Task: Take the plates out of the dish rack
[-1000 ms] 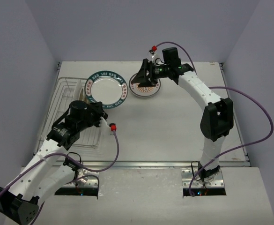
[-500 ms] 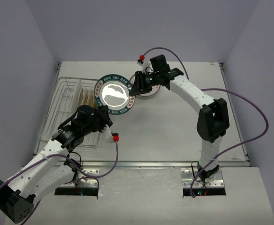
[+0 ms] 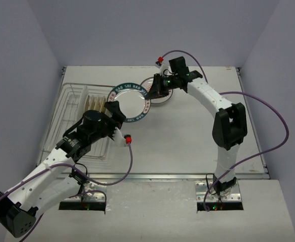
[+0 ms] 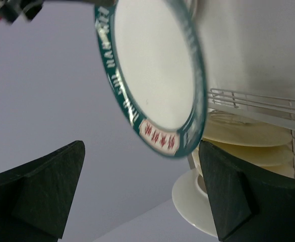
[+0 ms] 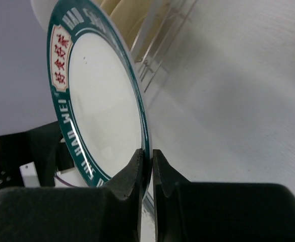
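- The left pincer [image 3: 114, 109] is nearest. Its two black fingers [image 4: 46, 194] are spread wide apart and grip nothing.
- Just beyond its tips hangs the round white plate with a dark teal lettered rim [image 3: 131, 102]. It lines up with the gap but touches neither finger, and it is held tilted above the table.
- To the left of the left pincer, partly under its arm, lies the flat silver wire dish rack [image 3: 69, 118]. Several plain cream plates [image 3: 95, 103] stand edge-on in it, close beside the left pincer.
- On the far side of the held plate, the right pincer [image 5: 147, 157] is clamped on its rim, one finger on each face. Nothing else supports the plate.
- Under and just behind the right pincer, a second small round plate [image 3: 165, 96] lies flat on the pale grey table [image 3: 187, 141]. The pincer hides only part of it, so some of its reddish pattern can be made out.
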Robot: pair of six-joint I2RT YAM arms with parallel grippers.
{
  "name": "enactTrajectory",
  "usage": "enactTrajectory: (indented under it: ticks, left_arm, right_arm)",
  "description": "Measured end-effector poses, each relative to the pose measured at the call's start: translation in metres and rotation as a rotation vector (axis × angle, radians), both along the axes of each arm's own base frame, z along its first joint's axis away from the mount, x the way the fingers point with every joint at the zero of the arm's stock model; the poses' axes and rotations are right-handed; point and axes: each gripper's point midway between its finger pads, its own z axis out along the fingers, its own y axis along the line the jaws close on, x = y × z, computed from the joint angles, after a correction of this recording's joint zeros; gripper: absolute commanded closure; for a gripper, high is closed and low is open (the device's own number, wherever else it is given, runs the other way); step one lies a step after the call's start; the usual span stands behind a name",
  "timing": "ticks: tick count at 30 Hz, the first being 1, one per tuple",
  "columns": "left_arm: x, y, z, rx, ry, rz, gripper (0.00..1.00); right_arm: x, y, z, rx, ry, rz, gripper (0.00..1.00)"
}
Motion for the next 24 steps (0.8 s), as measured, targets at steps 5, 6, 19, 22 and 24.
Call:
enactTrajectory:
  ticks: [5, 6, 19, 22, 24]
  left_arm:
    - [0.021, 0.006, 0.077, -0.256, -0.047, 0.181, 0.05]
    - [0.026, 0.007, 0.097, -0.321, -0.063, 0.220, 0.05]
    - [0.043, 0.032, 0.152, -0.865, 0.030, 0.592, 0.00]
    - [0.044, 0.040, 0.141, -0.901, 0.069, 0.651, 0.00]
    - [0.046, 0.049, 0.133, -0.934, 0.102, 0.705, 0.00]
  right_arm:
    - [0.062, -0.068, -0.026, -0.031, 0.056, -0.211, 1.00]
    - [0.076, -0.082, -0.032, -0.038, 0.065, -0.254, 1.00]
    - [0.146, -0.145, -0.096, -0.061, 0.145, -0.464, 1.00]
    - [0.156, -0.143, -0.104, -0.051, 0.141, -0.472, 1.00]
    - [0.160, -0.143, -0.110, -0.051, 0.145, -0.479, 1.00]
